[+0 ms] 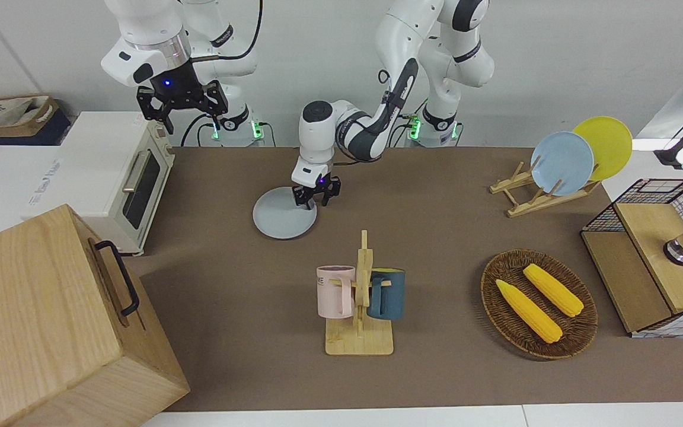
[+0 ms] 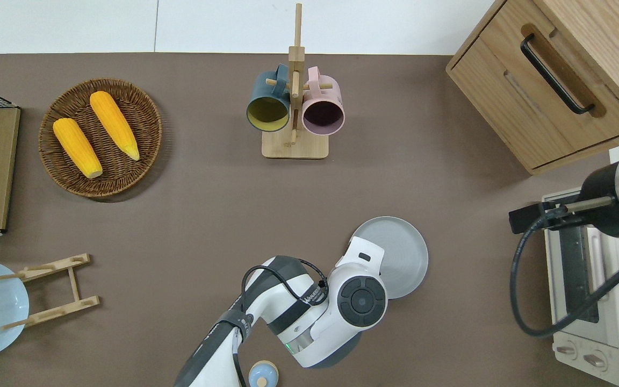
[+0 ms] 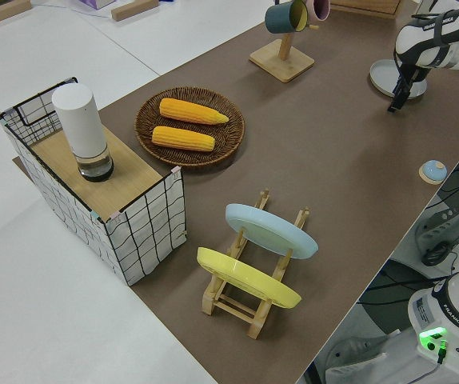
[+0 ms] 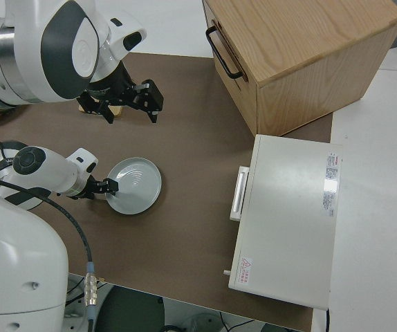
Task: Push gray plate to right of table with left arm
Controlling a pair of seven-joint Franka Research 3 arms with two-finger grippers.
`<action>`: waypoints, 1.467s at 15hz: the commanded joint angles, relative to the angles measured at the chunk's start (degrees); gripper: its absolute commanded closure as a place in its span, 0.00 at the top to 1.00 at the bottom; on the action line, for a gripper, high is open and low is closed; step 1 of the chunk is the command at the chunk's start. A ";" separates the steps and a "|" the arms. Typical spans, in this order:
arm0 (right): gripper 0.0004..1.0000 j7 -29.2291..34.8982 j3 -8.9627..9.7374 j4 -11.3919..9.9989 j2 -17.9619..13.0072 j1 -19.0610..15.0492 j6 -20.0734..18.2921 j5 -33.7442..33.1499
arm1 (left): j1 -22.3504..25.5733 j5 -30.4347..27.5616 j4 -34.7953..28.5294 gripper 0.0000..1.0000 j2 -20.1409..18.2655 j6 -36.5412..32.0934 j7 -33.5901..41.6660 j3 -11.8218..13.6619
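Observation:
The gray plate (image 1: 282, 214) lies flat on the brown table (image 1: 448, 237), nearer to the robots than the mug rack. It also shows in the overhead view (image 2: 402, 252), the left side view (image 3: 388, 75) and the right side view (image 4: 137, 185). My left gripper (image 1: 316, 200) is down at the plate's rim on the side toward the left arm's end. Its fingers are apart, one over the plate and one just off it. In the overhead view the wrist hides the fingers. My right arm is parked, its gripper (image 1: 182, 107) open.
A toaster oven (image 1: 122, 178) and a wooden cabinet (image 1: 51, 320) stand at the right arm's end. A mug rack (image 1: 360, 296) stands mid-table. A corn basket (image 1: 538, 302), a plate rack (image 1: 534, 198) and a wire shelf (image 1: 650, 249) are toward the left arm's end.

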 commanded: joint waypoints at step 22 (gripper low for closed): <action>0.98 0.05 0.77 0.46 -0.17 -1.15 -0.83 0.59 | 18.38 -3.15 17.09 1.00 -20.03 -48.13 34.96 1.37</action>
